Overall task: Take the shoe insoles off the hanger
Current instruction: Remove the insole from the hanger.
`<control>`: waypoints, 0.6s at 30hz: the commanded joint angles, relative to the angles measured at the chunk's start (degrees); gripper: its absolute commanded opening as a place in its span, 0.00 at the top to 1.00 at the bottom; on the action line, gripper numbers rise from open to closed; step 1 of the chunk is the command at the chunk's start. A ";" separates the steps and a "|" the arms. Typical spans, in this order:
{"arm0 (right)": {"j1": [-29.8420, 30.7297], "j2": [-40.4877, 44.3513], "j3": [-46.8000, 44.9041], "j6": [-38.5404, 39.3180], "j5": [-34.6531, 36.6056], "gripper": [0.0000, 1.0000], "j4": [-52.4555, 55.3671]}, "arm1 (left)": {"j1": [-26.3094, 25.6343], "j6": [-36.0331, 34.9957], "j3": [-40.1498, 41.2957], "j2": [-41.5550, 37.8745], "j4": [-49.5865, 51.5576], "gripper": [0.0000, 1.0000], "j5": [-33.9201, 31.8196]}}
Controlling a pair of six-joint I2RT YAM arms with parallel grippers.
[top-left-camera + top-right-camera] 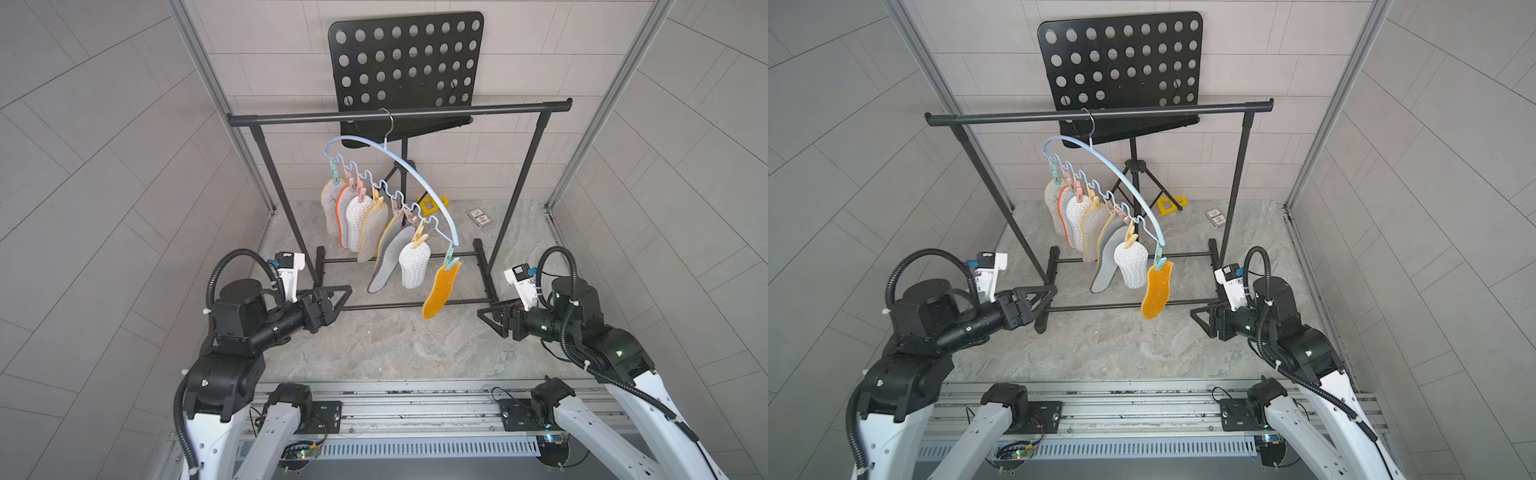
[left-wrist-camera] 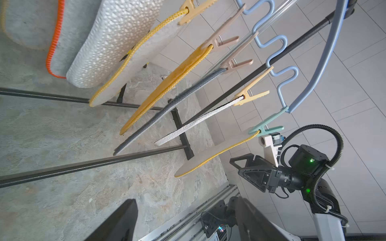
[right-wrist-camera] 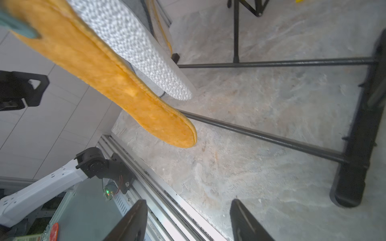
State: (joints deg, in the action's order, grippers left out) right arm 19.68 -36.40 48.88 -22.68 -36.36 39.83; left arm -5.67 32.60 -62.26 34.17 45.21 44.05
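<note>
The hanger (image 1: 374, 141) is hanging by its wire hook from the top bar of the black garment rack (image 1: 399, 113). In both top views it is slanting from 10 o'clock at its far end to 4 o'clock at its near end. Eight shoe insoles (image 1: 359, 220) are dangling from its pastel clips, toes pointing down, packed close and overlapping at the far end. None is touching the desk (image 1: 374, 345).

A mint clip (image 1: 449, 257) at the near end is pinning the mustard insole (image 1: 441, 286), which is hanging lowest. At its 10 o'clock a white bumpy insole (image 1: 414, 266) is hanging just beside it. A long dark grey insole (image 1: 388, 262) is hanging next along.

The left claw (image 1: 343, 291) is hovering at 8 o'clock from the row, near the rack's left foot. Its fingers are spreading wide in the left wrist view and gripping nothing. The right claw (image 1: 482, 312) is hovering at 4 o'clock from the mustard insole, apart from it. In the right wrist view its fingers (image 3: 129, 221) are also standing apart around bare desk.

A perforated black music stand (image 1: 407, 62) is standing behind the rack at 12 o'clock. A small box (image 1: 480, 217) is lying on the desk at 2 o'clock from the row.
</note>
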 commanded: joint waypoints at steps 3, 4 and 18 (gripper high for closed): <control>0.97 -4.36 -2.84 3.10 -6.62 0.35 -19.55 | -0.39 0.87 1.06 -0.46 -2.00 0.21 2.56; 1.06 -5.85 -2.74 3.86 -6.96 0.35 -21.79 | -0.39 0.94 1.17 -0.66 -2.04 0.21 3.05; 0.44 -20.33 3.04 22.47 -4.07 0.12 -28.06 | -2.37 -1.57 1.35 -0.12 0.67 0.21 5.78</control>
State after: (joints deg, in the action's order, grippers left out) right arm 20.29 -56.88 50.22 -6.72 -41.47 13.85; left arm -7.35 32.25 -61.45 33.82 45.82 48.86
